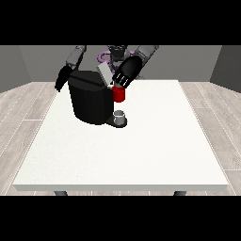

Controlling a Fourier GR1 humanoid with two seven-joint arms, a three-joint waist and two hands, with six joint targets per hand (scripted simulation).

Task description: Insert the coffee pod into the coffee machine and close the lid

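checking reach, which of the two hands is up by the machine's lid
The hand at the view's right, above the grey lid and red thing at the machine; the other hand hangs beside the machine.

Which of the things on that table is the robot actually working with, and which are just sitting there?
Part of the job:
coffee machine
its raised lid
a red thing at the machine
the hand at the view's right, fingers closed around the red thing
the hand at the view's left, behind the machine

Just there:
a grey thing on the machine's base, possibly a cup
white table

The coffee machine [92, 101] hides part of the robot hand [62, 77] at the view's left.
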